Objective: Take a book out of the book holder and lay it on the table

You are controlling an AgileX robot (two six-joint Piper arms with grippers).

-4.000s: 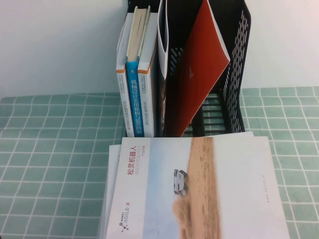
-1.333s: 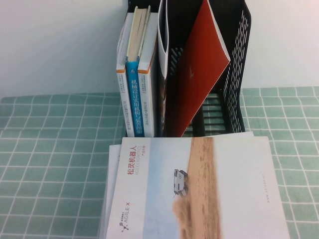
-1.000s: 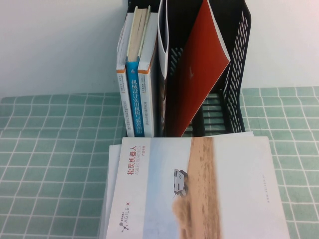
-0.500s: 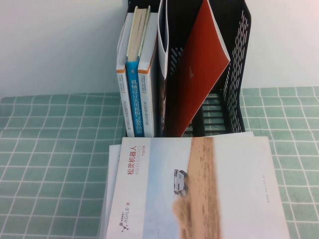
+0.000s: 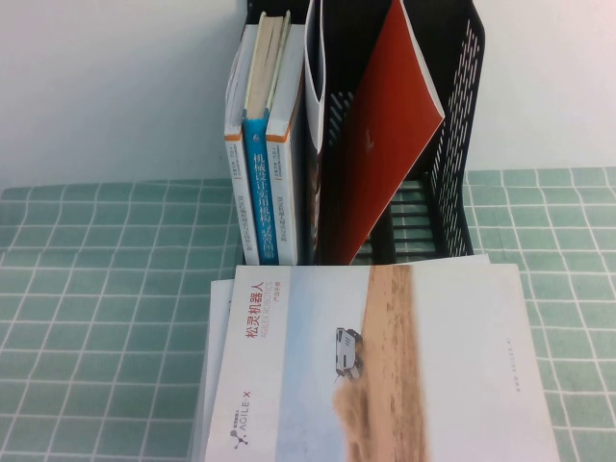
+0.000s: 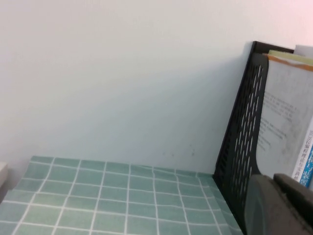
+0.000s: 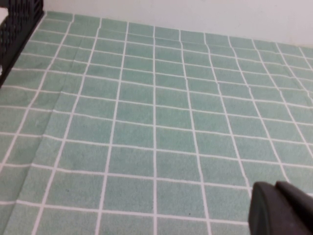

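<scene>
Glossy red paper book (image 5: 380, 144), perforated matt black plastic book holder (image 5: 452, 125), matt tiled table (image 5: 106, 289).

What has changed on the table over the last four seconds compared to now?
Nothing has visibly changed. The red book still leans in the black book holder, the blue-spined books stay upright beside it, and the white brochure still lies flat on the table. Neither arm has entered the high view; only an edge of the left pincer and the right pincer shows in the wrist views.
</scene>
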